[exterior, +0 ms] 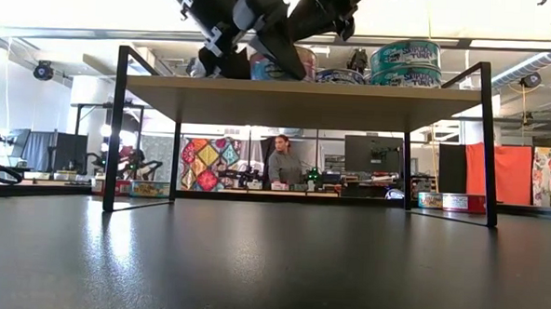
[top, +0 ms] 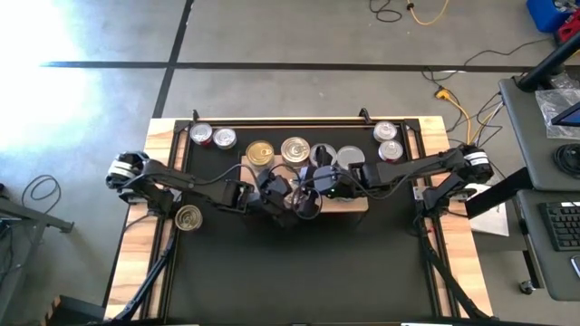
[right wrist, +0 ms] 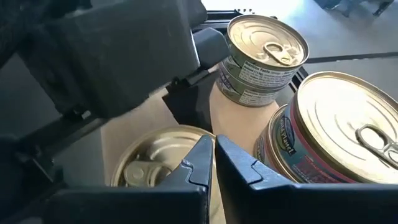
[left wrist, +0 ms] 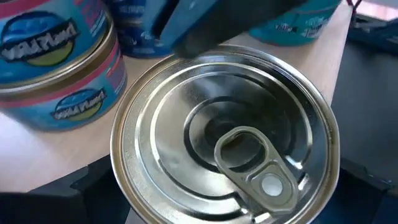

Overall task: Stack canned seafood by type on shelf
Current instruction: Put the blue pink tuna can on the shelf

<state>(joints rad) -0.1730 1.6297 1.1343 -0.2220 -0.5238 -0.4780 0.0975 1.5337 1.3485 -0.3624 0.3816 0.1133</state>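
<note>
From above, both arms meet over the shelf point(top: 355, 201), a pale wood board at the worktop's point(top: 299, 272) centre. The left hand point(top: 304, 201) sits at the board's 6 o'clock edge, spread wide around a silver pull-tab tin point(left wrist: 227, 134). The right hand point(top: 319, 179) hovers just at its 1 o'clock, fingers point(right wrist: 205, 163) pressed together on nothing.

On the shelf the overhead shows a gold-lidded tin point(top: 260, 152) and a silver-lidded one point(top: 295, 149) side by side toward 11 o'clock. Off the shelf, a pair of tins point(top: 211, 136) lies at the black mat's point(top: 299, 272) 10 o'clock corner, another pair point(top: 388, 141) at 2 o'clock, and a lone gold tin point(top: 188, 217) at 9 o'clock by the left arm.

Only the low view shows the shelf as a raised board on black metal legs point(exterior: 116, 129), with teal-labelled tins stacked two high point(exterior: 405, 63) at its right end, and a person point(exterior: 282, 164) far off in the room.

The left wrist view gives label detail: a two-high stack point(left wrist: 59, 62) beside the held tin, blue with a pink band; its white script reads "Wild Planet". The right wrist view shows a stack of green-grey labelled tins point(right wrist: 264, 59) with fine print too small to read, and a nearer gold-lidded tin point(right wrist: 339, 134) with a blue and red label.
</note>
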